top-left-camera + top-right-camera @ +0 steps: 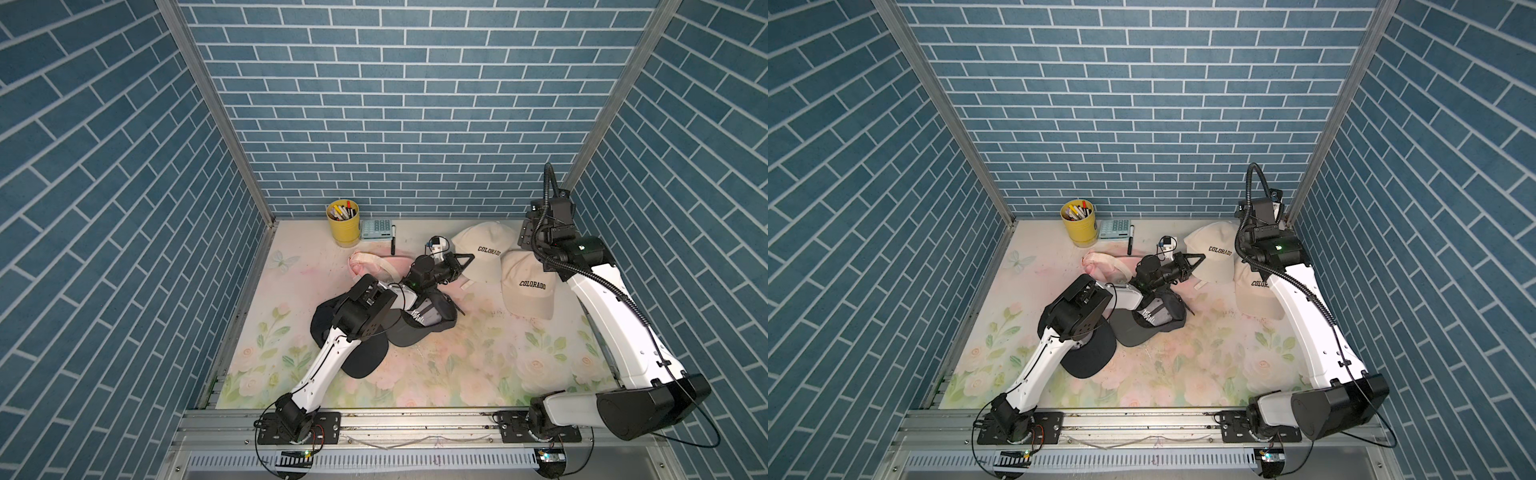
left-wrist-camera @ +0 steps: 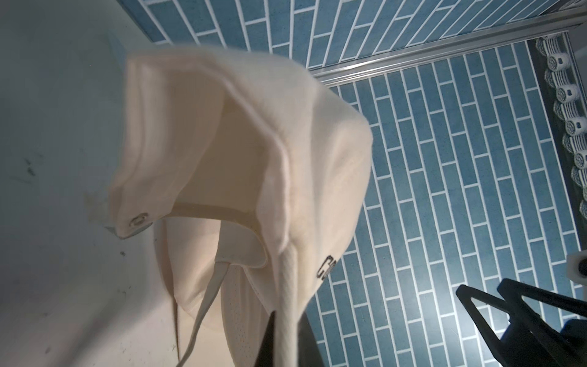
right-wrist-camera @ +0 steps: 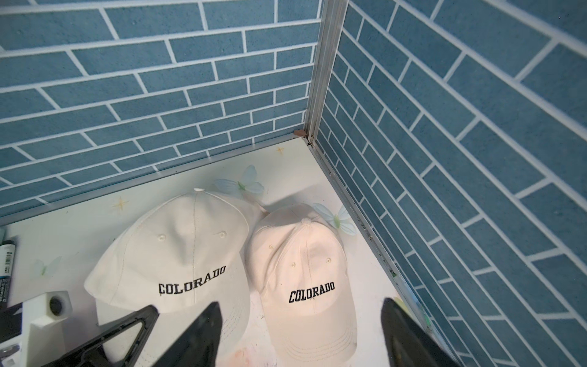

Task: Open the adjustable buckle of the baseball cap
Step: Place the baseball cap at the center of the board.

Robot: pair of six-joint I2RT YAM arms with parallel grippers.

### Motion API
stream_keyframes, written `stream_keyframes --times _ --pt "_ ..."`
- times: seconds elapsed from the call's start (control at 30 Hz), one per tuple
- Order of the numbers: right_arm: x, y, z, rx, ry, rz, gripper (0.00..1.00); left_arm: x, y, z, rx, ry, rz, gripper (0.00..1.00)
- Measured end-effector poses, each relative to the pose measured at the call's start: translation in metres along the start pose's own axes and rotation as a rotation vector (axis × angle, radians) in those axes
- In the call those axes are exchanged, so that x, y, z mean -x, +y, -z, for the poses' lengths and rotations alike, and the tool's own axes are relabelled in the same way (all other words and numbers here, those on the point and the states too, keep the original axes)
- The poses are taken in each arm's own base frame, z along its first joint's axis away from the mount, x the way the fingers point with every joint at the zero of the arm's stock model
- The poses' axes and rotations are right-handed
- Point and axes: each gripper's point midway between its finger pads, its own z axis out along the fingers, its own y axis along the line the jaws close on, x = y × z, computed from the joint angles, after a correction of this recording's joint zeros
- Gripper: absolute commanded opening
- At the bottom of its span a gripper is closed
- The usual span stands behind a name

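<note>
The cream cotton baseball cap lettered COLORADO (image 1: 478, 245) sits near the back edge of the surface, right of centre, dome up in both top views. The left gripper (image 1: 468, 258) is at its left rim, jaws closed on a ribbed cream band (image 2: 286, 302) of the cap. The left wrist view looks in under the rim at the lining, where a small metal eyelet (image 2: 138, 220) sits on a tab and a narrow cream strap (image 2: 203, 305) hangs loose. Whether the buckle is undone I cannot tell.

A second cream COLORADO cap (image 1: 528, 286) lies touching it, toward the right edge. The right gripper (image 3: 305, 336) hangs over the back right corner above these two, jaws spread wide with nothing between them.

Toward the middle, a pale pink cap (image 1: 361, 266) lies behind the left arm. A dark grey cap (image 1: 419, 328) and a black cap (image 1: 365, 361) lie overlapping under that arm's elbow. At the back edge, left of centre, stands a yellow cylindrical cup of marker pens (image 1: 343, 232). A pale teal calculator (image 1: 376, 229) is just beside it, and a black marker pen (image 1: 392, 241) lies along the calculator's right side.

The surface (image 1: 478, 365) is a pale mat printed with pink roses, green leaves and light blue butterflies, marked with dark specks. Blue brick-patterned panels (image 1: 415, 104) wall it in at the back, left and right, joined by aluminium corner posts (image 1: 216, 112). An aluminium rail (image 1: 415, 419) along the front edge carries both arm bases.
</note>
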Motion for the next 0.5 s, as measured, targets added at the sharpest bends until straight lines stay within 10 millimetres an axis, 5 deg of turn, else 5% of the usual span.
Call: stream_keyframes --times 0.27,0.5 --pt "-0.016 -0.002 -0.004 -0.006 0.029 0.011 0.78 -0.020 0.036 0.021 0.075 0.003 0.110 0.04" --pt "-0.022 -0.007 0.001 -0.005 0.030 -0.015 0.78 -0.028 0.041 0.021 0.095 0.009 0.148 0.42"
